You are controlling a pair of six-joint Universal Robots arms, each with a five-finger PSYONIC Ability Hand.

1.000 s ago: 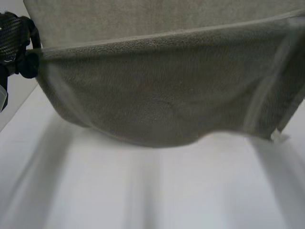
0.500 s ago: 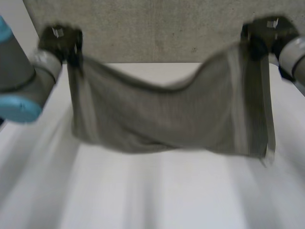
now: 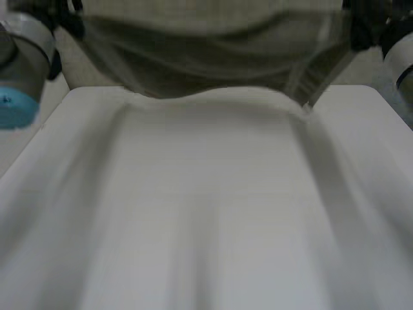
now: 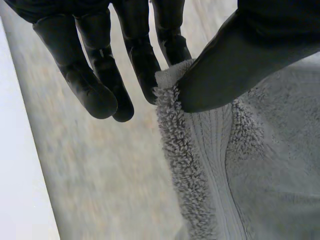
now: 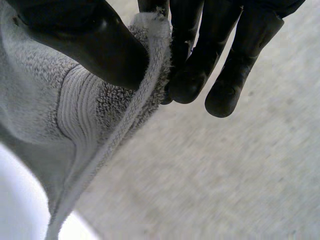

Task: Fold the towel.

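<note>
A grey terry towel (image 3: 213, 55) hangs stretched between my two hands above the far edge of the white table (image 3: 206, 213). It sags in the middle, and its lower edge is just over the table's far end. In the left wrist view, my left hand (image 4: 250, 55) pinches one top corner of the towel (image 4: 260, 175) between thumb and fingers. My right hand (image 5: 85, 35) pinches the other top corner of the towel (image 5: 40, 100) the same way. In the head view the left hand (image 3: 68, 16) and the right hand (image 3: 364, 26) are dark shapes at the towel's upper corners.
My left arm (image 3: 19, 58) and right arm (image 3: 400, 58) flank the table's far corners. A grey wall (image 5: 225, 175) lies beyond the table. The white tabletop stretches from the towel back toward me.
The towel, held up close in front of me a second ago, has swung away to the table's far end. Both hands have kept their pinch on the corners.
</note>
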